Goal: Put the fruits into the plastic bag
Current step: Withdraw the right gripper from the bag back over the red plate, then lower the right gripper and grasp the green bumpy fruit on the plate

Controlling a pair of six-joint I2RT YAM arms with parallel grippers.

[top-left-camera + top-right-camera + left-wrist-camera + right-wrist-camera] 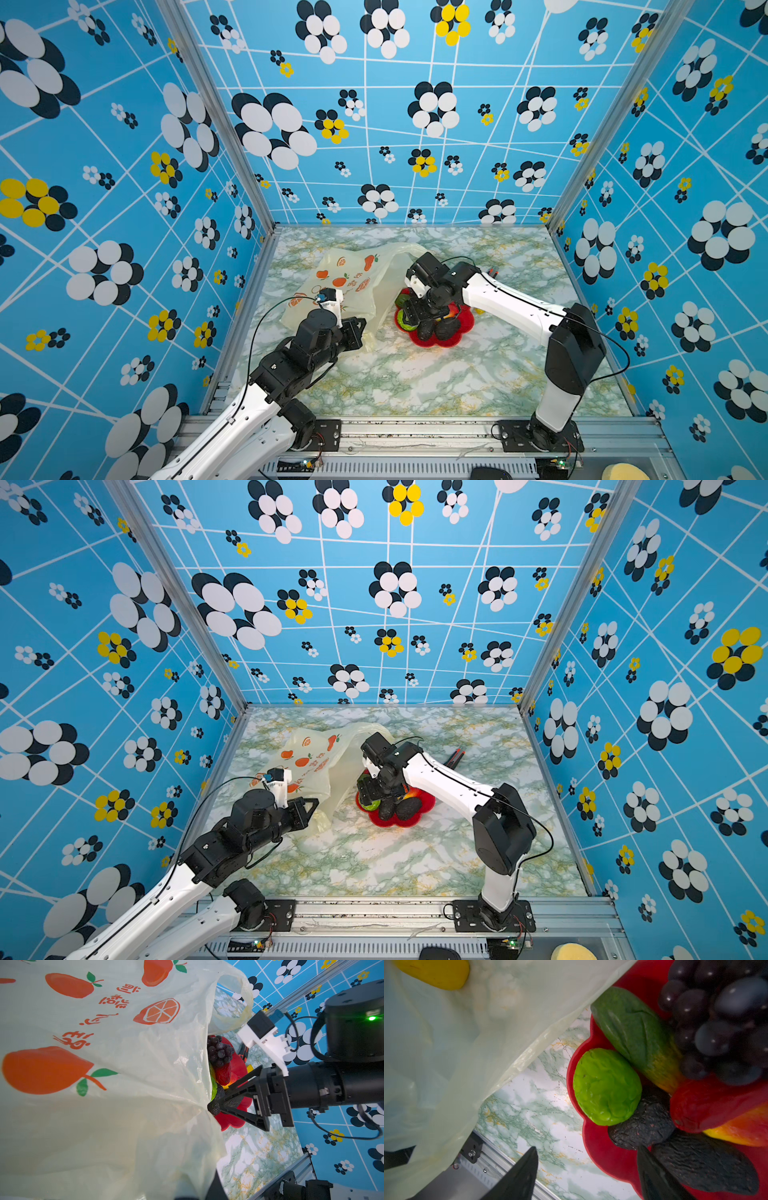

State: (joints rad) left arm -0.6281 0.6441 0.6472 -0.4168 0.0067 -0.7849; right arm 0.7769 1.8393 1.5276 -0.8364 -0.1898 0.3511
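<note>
The bright green lumpy fruit [606, 1086] is seen on the red flower-shaped plate [462, 330], just ahead of the right gripper [587, 1148], spread and empty, while the cream-yellow plastic bag [374, 303] beside that plate is pinched by the left gripper [362, 332].

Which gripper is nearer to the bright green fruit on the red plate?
Right. The right gripper hangs open just above the bright green fruit; the left gripper is shut on the plastic bag edge, off beside the red plate.
</note>
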